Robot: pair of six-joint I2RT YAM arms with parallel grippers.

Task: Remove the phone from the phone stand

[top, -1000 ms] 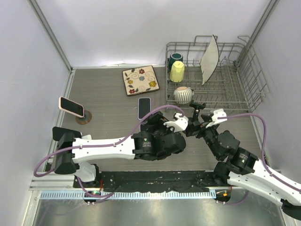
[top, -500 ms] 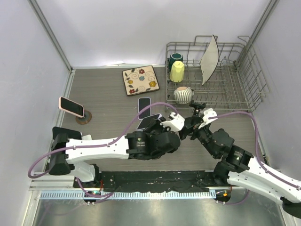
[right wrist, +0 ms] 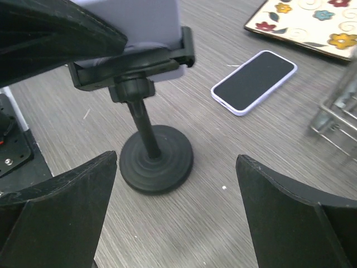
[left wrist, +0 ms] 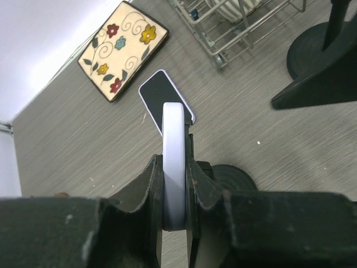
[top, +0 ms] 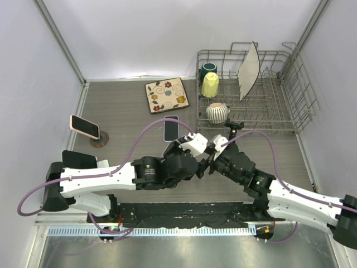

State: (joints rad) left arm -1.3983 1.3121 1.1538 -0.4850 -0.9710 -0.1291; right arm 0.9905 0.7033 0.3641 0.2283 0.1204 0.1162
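Left hand (left wrist: 174,167) grips the phone (left wrist: 173,128), right hand (right wrist: 177,167) gapes wide by the stand (right wrist: 146,134): unbraced, the stand could tip.

The tabletop (left wrist: 83,145) showed matt grey wood grain. The phone (left wrist: 173,162) had a smooth, pale plastic edge. The phone stand (right wrist: 156,159) was matt black plastic, the dish rack (top: 268,106) bare metal wire.

The phone (left wrist: 173,162) sits in the phone stand (right wrist: 157,158) mid-table (top: 122,111). Just behind it a second phone (top: 171,127) lies flat, with the mat (top: 167,95) farther back. The dish rack (top: 268,111) stands right-rear (cups (top: 210,85) and a plate (top: 249,70) inside). A third phone (top: 84,127) leans on another stand (top: 99,139) far left.
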